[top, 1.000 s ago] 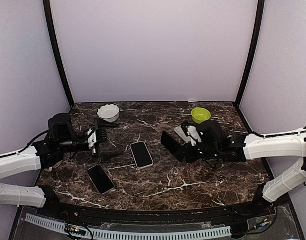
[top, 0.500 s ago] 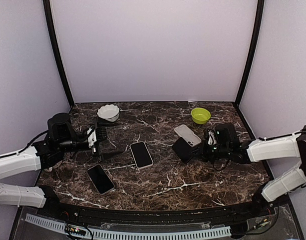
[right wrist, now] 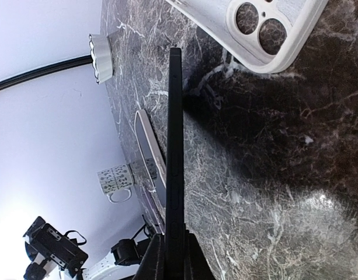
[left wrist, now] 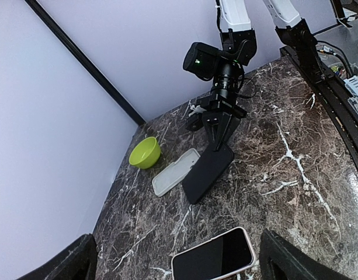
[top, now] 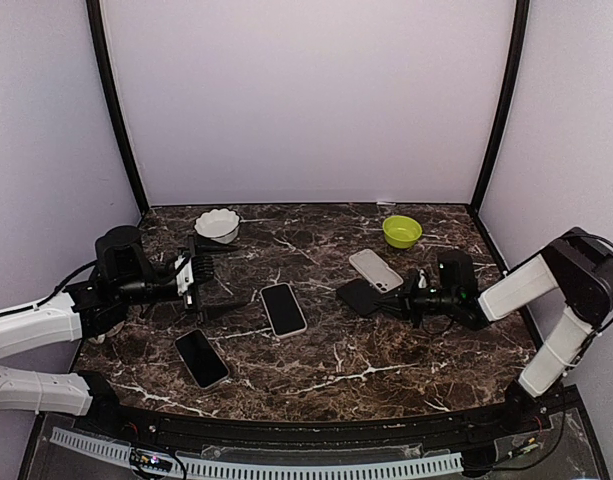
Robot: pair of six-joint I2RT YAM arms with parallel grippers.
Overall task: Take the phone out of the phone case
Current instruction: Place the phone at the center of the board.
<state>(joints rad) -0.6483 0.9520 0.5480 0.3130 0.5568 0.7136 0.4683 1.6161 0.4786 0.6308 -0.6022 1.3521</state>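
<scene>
Phone [top: 360, 296], clamped in the right jaws, hangs low just beside its empty case [top: 376, 269] at seven o'clock; left jaws gape apart; laying it on the desk [top: 316, 370] looks in hand, then release.

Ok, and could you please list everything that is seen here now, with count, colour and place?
held phone: 1, black, right of centre, low over the table
phone case: 1, white, empty, lying just behind the held phone
phone with white rim: 1, dark screen, centre of the table
dark phone: 1, black, near left, lying flat
scalloped bowl: 1, white, far left
round bowl: 1, green, far right
table: 1, dark marble with white veins
left gripper: 1, black, open, holding nothing, over the left side
right gripper: 1, black, shut on the held phone's edge
</scene>
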